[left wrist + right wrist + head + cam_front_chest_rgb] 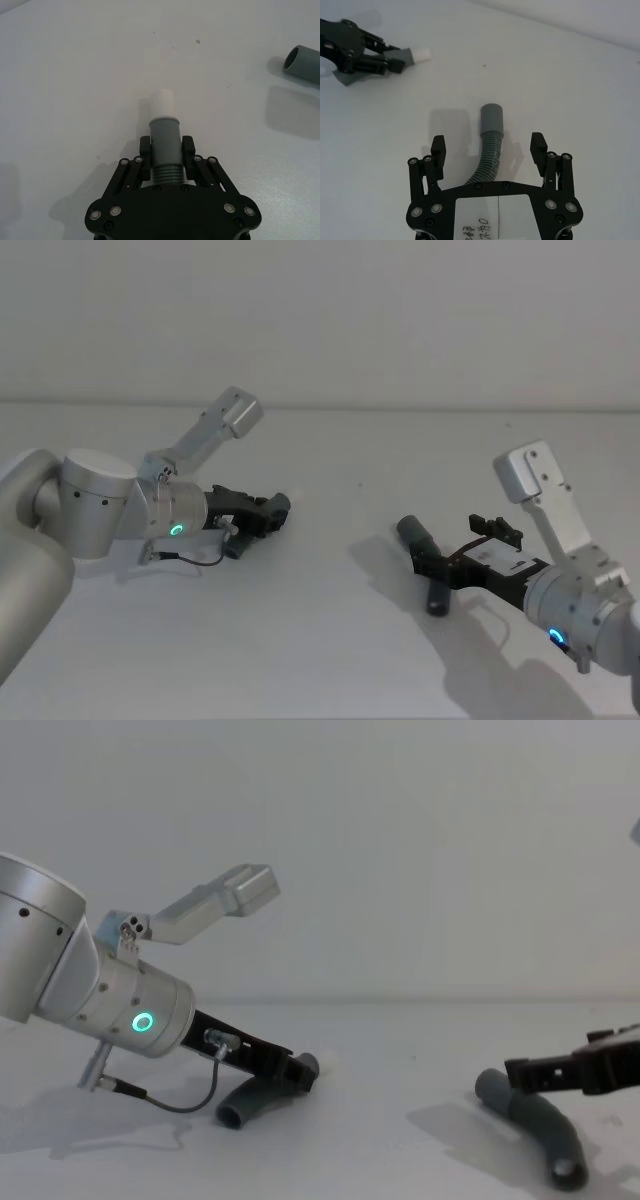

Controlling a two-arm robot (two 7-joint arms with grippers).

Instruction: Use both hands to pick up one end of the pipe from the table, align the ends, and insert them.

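Note:
Two dark-grey ribbed pipe pieces lie on the white table (pixel 330 640). My left gripper (pixel 166 150) is shut on the left piece's smooth cuff, and a whitish spigot (pixel 162 104) sticks out beyond the fingers. In the chest view this piece (pixel 250 1100) lies on the table between the left gripper's fingers. My right gripper (pixel 488 150) stands open over the right piece (pixel 489 155), one finger on either side, apart from it. Its grey cuff (pixel 492 117) points toward the left gripper (pixel 395 62).
The right piece's cuff (pixel 302 62) shows at the edge of the left wrist view. A black cable (pixel 180 1105) loops under the left arm. The table's far edge (pixel 400 408) meets a plain wall.

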